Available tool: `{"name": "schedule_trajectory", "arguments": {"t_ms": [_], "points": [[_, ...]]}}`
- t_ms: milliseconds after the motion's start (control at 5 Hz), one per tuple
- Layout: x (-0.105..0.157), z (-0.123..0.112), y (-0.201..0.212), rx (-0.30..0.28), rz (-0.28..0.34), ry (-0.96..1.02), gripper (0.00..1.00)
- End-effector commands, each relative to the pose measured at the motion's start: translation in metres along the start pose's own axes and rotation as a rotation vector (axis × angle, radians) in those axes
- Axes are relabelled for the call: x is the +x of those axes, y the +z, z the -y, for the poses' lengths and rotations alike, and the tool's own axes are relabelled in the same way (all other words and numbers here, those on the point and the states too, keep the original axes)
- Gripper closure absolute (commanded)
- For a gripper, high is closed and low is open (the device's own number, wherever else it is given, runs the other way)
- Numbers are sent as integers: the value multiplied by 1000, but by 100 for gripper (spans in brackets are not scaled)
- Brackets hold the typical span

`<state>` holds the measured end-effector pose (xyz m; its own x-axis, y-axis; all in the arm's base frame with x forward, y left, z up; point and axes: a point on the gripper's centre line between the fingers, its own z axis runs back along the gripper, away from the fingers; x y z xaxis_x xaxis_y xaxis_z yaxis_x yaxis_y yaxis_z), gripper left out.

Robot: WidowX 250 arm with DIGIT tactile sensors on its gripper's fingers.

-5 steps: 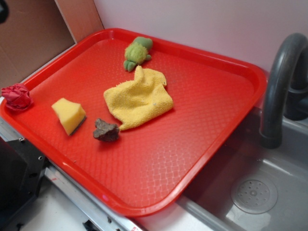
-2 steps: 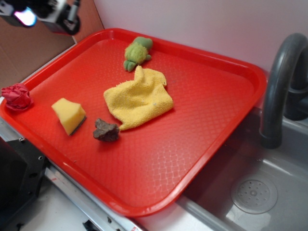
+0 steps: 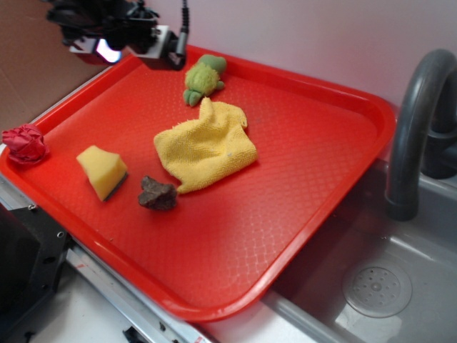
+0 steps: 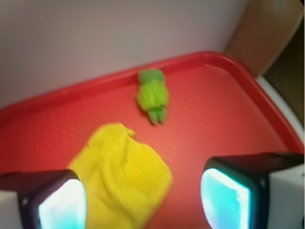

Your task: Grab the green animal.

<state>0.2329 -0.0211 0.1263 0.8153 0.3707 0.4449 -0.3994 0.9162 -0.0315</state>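
Everything sits on the tray (image 3: 307,214). Taking the cloth (image 3: 206,146) as centre: the plush turtle (image 3: 203,78) lies just behind it, the rock (image 3: 157,194) just before it, the sponge (image 3: 103,171) to its left, the crumpled wad (image 3: 25,143) farther left at the rim.

Light: even, soft, bright; shadows faint.
Exterior: sharp, tool (image 3: 168,56) slightly smeared.
Wrist: blurred throughout; fingertips (image 4: 224,198) glowed cyan-white.

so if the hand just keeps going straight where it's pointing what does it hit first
Probably the green animal: in the wrist view it sits nearly centred ahead of the open hand. The yellow cloth lies nearer but lower left, so depth leaves some doubt.
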Motion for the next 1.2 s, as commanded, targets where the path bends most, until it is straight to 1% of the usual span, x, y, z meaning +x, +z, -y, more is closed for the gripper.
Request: {"name": "schedule_trajectory", "arguments": {"t_ms": [0, 200, 400, 600, 800, 1000], "points": [[29, -7, -35, 30, 47, 49, 0], [43, -15, -58, 22, 35, 71, 0], [57, -24, -81, 59, 28, 84, 0], [72, -31, -108, 48, 0, 84, 0], [79, -32, -122, 36, -20, 76, 0], [78, -23, -141, -6, -36, -26, 0]]}}
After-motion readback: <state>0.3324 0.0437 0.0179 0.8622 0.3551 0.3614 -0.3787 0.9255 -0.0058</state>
